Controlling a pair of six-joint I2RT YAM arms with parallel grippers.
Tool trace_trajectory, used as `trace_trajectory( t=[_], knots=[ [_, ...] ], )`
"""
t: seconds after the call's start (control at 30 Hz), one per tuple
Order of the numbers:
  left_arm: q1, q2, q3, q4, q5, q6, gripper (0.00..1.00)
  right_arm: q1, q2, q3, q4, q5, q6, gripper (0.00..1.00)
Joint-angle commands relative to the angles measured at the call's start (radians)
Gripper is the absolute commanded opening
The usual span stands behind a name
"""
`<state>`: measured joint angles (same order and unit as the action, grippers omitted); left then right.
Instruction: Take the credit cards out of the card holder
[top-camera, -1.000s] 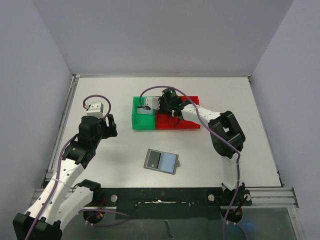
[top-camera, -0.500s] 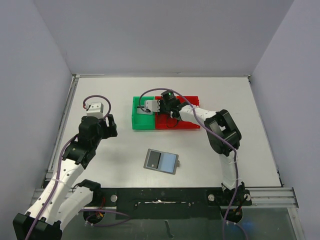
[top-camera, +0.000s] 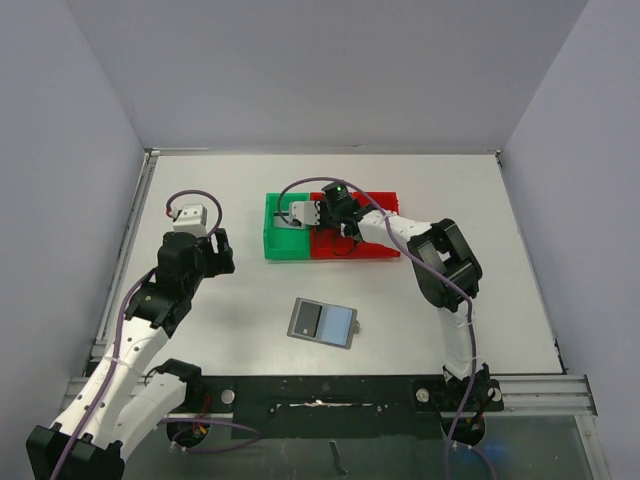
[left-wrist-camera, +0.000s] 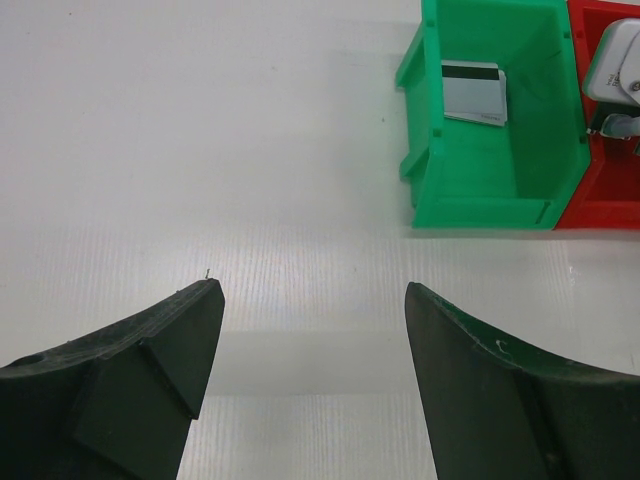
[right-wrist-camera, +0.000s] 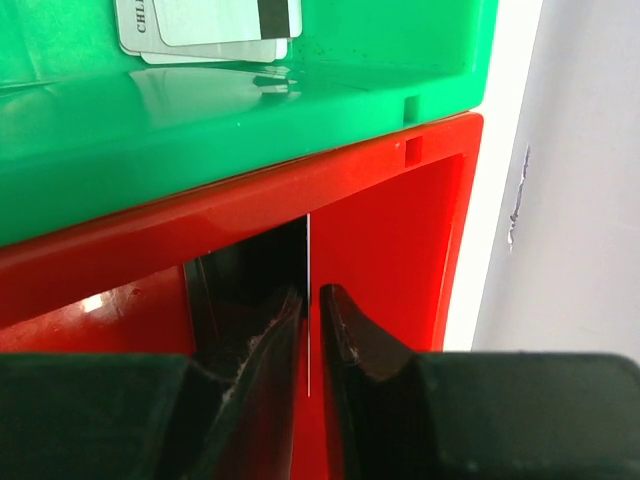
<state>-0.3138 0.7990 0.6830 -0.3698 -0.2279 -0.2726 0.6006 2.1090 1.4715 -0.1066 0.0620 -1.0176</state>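
A white worktop (top-camera: 220, 190) fills the scene, matte and faintly ribbed in the left wrist view. Three open plastic bins sit on it at about 12 o'clock from its middle, toward the far edge. The green bin (top-camera: 272, 240) stands at 9 o'clock of the two red bins (top-camera: 375, 250), and their long walls touch. The red ones are each about as wide as the green one. All have glossy insides, and each rim carries a small square notch. Pale grey walls (top-camera: 330, 70) close the worktop at 9, 12 and 3 o'clock. A metal rail (top-camera: 540, 385) runs along the edge at 6 o'clock, and another follows the 9 o'clock edge.
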Motion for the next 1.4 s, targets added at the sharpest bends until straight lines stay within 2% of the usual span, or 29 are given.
trace_trajectory(
  t=[0.0,0.2,0.47,0.7,0.93,1.0,1.1,1.17,1.23,1.3,1.37],
  knots=[
    [0.005,0.001,0.01,0.053,0.003,0.016,0.73,-0.004,-0.02,-0.014,0.034,0.01,0.003,0.18],
    [0.005,0.011,0.013,0.049,0.005,0.015,0.73,-0.004,-0.035,-0.028,0.035,0.001,0.022,0.22],
    [0.005,0.009,0.012,0.052,0.017,0.016,0.73,-0.011,-0.094,-0.06,0.072,-0.07,0.097,0.39],
    [0.005,0.007,0.01,0.052,0.024,0.018,0.73,-0.048,-0.138,-0.057,0.084,-0.149,0.176,0.43],
    [0.005,0.024,0.012,0.052,0.037,0.017,0.73,-0.065,-0.275,-0.091,0.156,-0.215,0.329,0.49],
    [0.004,0.026,0.011,0.051,0.041,0.018,0.73,-0.066,-0.354,-0.154,0.227,-0.205,0.426,0.55],
    [0.004,0.026,0.01,0.051,0.042,0.016,0.73,-0.08,-0.479,-0.264,0.327,-0.177,0.729,0.65],
    [0.004,0.031,0.01,0.055,0.045,0.016,0.73,-0.125,-0.562,-0.346,0.387,-0.271,1.0,0.76],
    [0.004,0.041,0.009,0.056,0.054,0.016,0.73,-0.181,-0.62,-0.421,0.445,-0.4,1.241,0.81],
    [0.003,0.051,0.011,0.056,0.064,0.016,0.73,-0.224,-0.647,-0.445,0.408,-0.468,1.438,0.81],
    [0.003,0.059,0.013,0.054,0.067,0.016,0.73,-0.261,-0.646,-0.428,0.298,-0.55,1.588,0.82]
  ],
)
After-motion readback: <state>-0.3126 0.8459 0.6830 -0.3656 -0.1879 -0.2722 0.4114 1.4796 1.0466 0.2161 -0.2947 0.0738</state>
